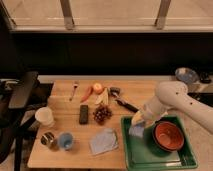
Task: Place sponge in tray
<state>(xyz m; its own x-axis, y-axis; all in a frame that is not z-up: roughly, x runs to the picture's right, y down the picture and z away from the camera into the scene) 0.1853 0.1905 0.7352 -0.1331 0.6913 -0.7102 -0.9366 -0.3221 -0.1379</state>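
Gripper (pixel 138 121): over the left part of the green tray (pixel 131 157), opening to let go of the light-blue sponge (pixel 136 131), which hangs just beside the red-brown bowl (pixel 168 136); blue-grey cloth (pixel 103 141) lies on the wooden table (pixel 62 107), left of the tray; no legible writing or brands.

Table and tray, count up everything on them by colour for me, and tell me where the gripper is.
Blue: 3 (sponge, cloth, cup)
Green: 1 (tray)
Red-brown: 1 (bowl)
White: 1 (cup)
Black: 2 (remote, knife)
Dark red: 1 (grapes)
Total of these: 9, with more things in other colours
The gripper is over the tray's left part, at the sponge.
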